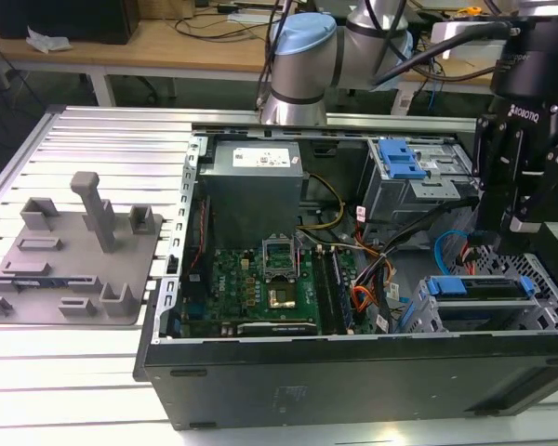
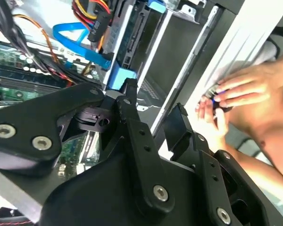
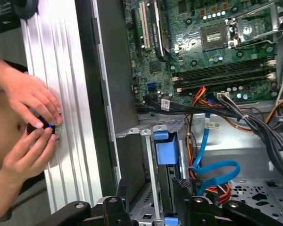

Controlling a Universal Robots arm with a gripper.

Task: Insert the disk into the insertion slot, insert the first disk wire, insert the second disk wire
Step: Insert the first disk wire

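Gripper [image 3: 152, 184] jaws apart over the disk [image 3: 166, 151]. Likely rigid, dense, shock-sensitive — best held by its blue-framed side edges.

Bright even light, white glare on the ribbed table [image 2: 247, 28] — computer case [image 1: 353, 381] interior softly shadowed

An open black computer case [image 1: 353, 381] lies on the ribbed aluminium bench [image 1: 93, 130], holding a green motherboard [image 1: 251, 288], a grey power supply [image 1: 256, 181] toward the bench's far edge, and a looped blue cable [image 3: 217, 167]. A grey pegged fixture plate [image 1: 74, 251] rests near the bench's edge on the exterior view's left.
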